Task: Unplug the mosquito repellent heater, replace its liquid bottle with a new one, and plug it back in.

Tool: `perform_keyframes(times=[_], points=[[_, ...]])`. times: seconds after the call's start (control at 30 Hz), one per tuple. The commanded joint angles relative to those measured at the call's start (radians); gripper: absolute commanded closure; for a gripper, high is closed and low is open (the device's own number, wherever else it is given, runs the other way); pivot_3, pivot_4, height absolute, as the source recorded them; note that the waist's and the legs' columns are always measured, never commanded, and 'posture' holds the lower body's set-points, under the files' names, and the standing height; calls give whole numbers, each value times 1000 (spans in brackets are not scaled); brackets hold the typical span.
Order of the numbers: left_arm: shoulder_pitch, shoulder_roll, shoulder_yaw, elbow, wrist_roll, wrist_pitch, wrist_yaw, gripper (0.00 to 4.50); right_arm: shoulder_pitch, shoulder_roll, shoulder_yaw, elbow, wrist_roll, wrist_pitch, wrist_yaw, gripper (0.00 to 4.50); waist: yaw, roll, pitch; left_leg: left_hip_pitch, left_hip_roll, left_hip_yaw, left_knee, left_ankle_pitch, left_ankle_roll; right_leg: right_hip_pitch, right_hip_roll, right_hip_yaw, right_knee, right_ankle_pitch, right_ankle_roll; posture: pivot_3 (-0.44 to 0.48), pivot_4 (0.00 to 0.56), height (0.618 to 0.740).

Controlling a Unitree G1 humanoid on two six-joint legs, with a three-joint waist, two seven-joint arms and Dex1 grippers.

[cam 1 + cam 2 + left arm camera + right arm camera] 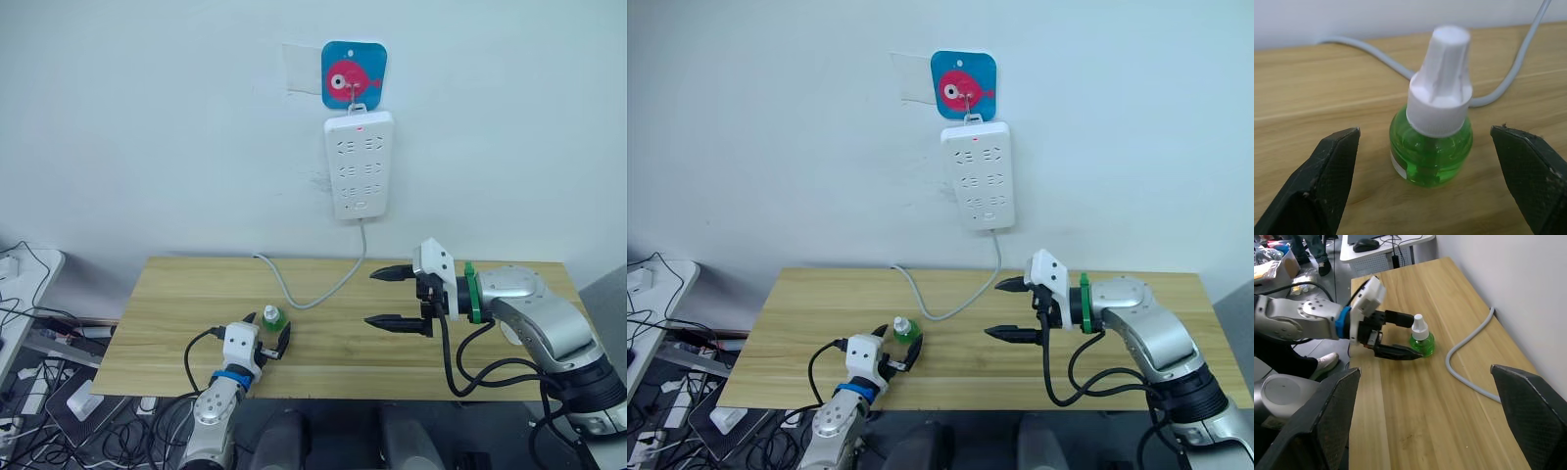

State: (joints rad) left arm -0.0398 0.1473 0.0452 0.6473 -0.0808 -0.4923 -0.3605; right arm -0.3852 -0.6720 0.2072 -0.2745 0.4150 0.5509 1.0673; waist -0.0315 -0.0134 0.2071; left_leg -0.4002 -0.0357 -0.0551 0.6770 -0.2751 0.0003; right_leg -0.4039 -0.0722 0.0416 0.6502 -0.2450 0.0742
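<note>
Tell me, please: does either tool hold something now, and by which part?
Nothing is held. The left tool is open with its fingers on either side of the green liquid bottle, not touching it. The right tool is open above the table.

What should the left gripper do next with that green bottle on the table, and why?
Probably close the left gripper on the green bottle. Its fingers are open with one on each side of the bottle, which stands upright on the wooden table with its white cap on and nothing gripping it. The right gripper is open above the table.
</note>
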Motion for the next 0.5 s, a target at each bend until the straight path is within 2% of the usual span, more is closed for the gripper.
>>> perform_keyframes(times=[0.03, 0.17, 0.27, 0.43, 0.5], points=[[-37, -5, 10, 90, 7, -74, 8, 0, -21, -20, -36, -50, 15, 16, -6, 46, 0, 0, 0, 0, 0, 0, 0, 0, 0, 0, 0, 0, 0, 0, 0, -83, 202, 740], [-79, -15, 12, 172, 6, -117, 6, 0, -15, -27, -53, -88, 31, 60, -33, 46, -1, 0, 0, 0, 0, 0, 0, 0, 0, 0, 0, 0, 0, 0, 0, -94, 202, 740], [-96, -21, 15, 208, 5, -137, 8, 572, -2, -37, -67, -137, 49, 100, -44, 0, -1, 0, 0, 0, 0, 0, 0, 0, 0, 0, 0, 0, 0, 0, 0, -104, 201, 740], [-102, -25, 15, 228, 21, -161, 37, 2115, -32, -71, -109, -197, 110, 190, -56, 0, -2, 0, 0, 0, 0, 0, 0, 0, 0, 0, 0, 0, 0, 0, 0, -110, 203, 740], [-99, -24, 16, 227, 28, -162, 57, 2267, -41, -83, -126, -213, 131, 218, -62, 0, -3, 0, 0, 0, 0, 0, 0, 0, 0, 0, 0, 0, 0, 0, 0, -114, 204, 740]])
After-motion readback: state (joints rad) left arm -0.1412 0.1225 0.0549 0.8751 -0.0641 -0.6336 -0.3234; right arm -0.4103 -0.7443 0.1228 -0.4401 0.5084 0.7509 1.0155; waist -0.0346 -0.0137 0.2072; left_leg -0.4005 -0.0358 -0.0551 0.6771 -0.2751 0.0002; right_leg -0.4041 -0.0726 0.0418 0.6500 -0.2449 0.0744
